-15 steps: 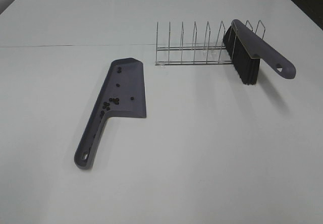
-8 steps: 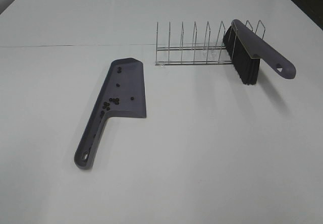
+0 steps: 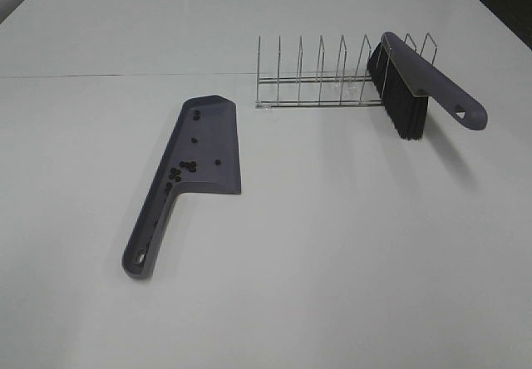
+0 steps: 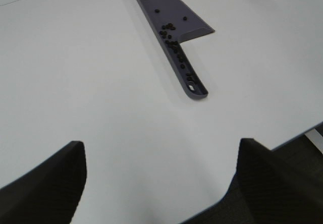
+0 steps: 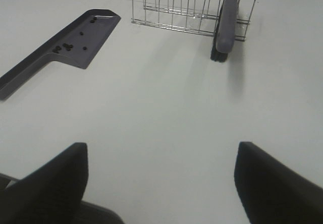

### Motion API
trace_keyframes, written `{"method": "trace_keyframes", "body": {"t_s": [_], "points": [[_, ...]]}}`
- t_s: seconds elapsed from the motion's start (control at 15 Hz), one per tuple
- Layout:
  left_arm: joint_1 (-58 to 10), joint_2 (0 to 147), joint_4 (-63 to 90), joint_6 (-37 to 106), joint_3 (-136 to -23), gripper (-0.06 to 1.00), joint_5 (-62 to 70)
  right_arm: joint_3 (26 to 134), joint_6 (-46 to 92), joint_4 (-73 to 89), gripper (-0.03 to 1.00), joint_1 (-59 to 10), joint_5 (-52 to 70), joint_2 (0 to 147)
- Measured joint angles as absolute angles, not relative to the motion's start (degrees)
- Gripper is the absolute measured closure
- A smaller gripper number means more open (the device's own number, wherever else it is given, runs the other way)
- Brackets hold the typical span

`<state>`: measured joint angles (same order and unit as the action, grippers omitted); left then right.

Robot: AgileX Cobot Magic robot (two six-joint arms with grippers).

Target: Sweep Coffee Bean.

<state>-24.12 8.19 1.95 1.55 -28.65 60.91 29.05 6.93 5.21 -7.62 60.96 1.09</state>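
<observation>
The white table (image 3: pixel 332 244) carries three items. A grey-purple dustpan (image 3: pixel 204 149) lies flat on the left half, its handle pointing toward the near edge and its pan toward the far side. Dark coffee beans (image 3: pixel 184 168) lie inside the dustpan, most clustered where the pan meets the handle, a few scattered farther up the pan. A wire rack (image 3: pixel 320 74) stands on the table beyond and to the right of the dustpan, apart from it. A brush (image 3: pixel 416 82) with black bristles rests in the rack's right end, handle projecting to the right.
</observation>
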Motion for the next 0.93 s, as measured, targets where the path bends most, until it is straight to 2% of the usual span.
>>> {"method": "trace_keyframes", "body": {"t_s": [0.27, 0.4, 0.93], "points": [[-9.4, 6.2, 1.9, 1.5, -28.6, 0.2, 60.8, 29.0, 6.9, 5.2, 0.29, 0.1, 61.0, 1.1], [-5.7, 2.3, 1.9, 1.5, -28.6, 0.2, 60.8, 29.0, 6.9, 5.2, 0.29, 1.0, 61.0, 1.1], [-5.3, -0.1, 1.5, 1.5, -28.6, 0.2, 60.8, 29.0, 6.9, 5.2, 0.29, 1.1, 60.9, -0.3]]}}
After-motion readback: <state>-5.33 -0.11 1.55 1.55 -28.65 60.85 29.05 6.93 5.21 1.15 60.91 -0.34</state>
